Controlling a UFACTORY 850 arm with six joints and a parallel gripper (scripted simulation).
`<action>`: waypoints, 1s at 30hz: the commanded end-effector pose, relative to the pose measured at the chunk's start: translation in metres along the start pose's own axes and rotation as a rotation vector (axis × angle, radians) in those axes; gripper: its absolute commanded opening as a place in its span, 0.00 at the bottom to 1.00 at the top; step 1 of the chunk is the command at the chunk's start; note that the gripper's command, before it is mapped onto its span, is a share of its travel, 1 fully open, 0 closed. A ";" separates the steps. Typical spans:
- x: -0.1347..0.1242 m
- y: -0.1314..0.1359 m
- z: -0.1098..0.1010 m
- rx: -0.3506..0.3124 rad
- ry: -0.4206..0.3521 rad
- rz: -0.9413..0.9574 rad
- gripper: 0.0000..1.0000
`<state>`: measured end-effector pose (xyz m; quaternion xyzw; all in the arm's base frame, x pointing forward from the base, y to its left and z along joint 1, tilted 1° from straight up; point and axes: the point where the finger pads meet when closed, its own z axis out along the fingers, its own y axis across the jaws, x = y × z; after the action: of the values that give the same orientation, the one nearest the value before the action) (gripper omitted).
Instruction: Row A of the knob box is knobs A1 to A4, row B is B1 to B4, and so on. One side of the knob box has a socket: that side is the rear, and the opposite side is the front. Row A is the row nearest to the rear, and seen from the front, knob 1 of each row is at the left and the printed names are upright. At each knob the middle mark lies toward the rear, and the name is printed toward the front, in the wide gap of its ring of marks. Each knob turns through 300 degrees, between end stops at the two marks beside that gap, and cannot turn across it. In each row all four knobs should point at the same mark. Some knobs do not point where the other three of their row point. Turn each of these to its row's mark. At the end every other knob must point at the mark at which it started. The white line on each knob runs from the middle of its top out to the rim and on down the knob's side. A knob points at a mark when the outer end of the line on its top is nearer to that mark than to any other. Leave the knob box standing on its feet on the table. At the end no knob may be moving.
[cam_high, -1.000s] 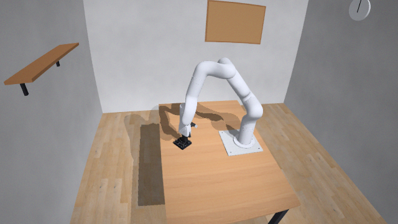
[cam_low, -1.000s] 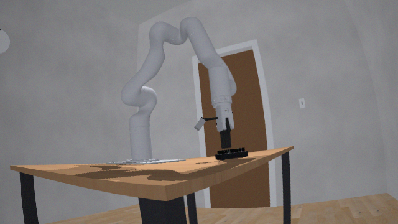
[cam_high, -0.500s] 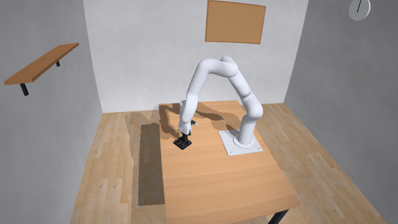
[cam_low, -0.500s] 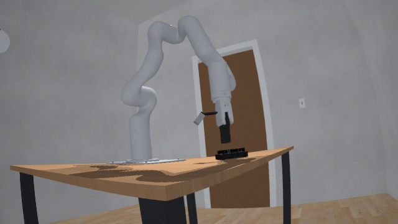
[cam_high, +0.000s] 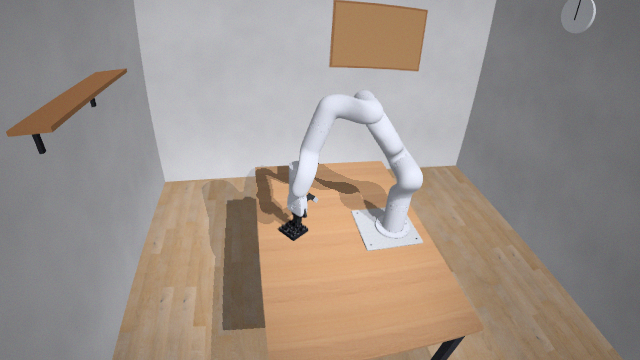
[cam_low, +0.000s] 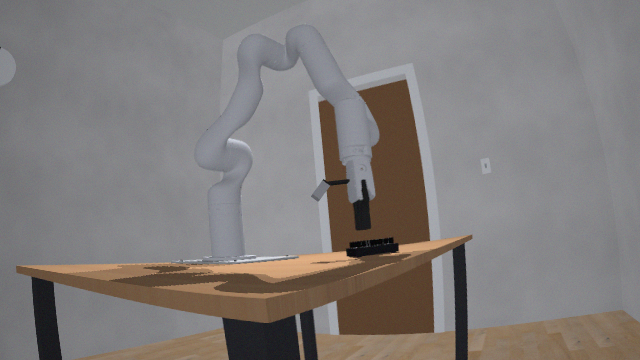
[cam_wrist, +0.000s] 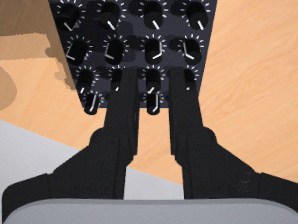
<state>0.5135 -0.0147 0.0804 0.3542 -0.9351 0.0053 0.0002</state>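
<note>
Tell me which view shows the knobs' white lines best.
Wrist: it looks down on the knob box, lines visible. Top shows the box as a small dark square; exterior shows it edge-on.

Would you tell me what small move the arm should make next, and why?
Probably a short sideways shift at this height, to centre the gripper over the next mismatched knob before descending. It hangs above the knob box with a gap below it, its fingers slightly apart and holding nothing.

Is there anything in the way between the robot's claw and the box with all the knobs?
Nothing visible. The gripper hangs in open air straight above the knob box, its fingers part-closed and holding nothing.
</note>
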 end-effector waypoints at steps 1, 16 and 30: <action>-0.001 -0.001 -0.002 0.002 -0.001 0.095 0.19; -0.001 -0.001 -0.007 0.001 -0.002 0.552 0.19; -0.001 -0.001 -0.012 0.001 -0.002 0.902 0.19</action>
<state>0.5136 -0.0148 0.0906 -0.0545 -0.9985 -0.0081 -0.0035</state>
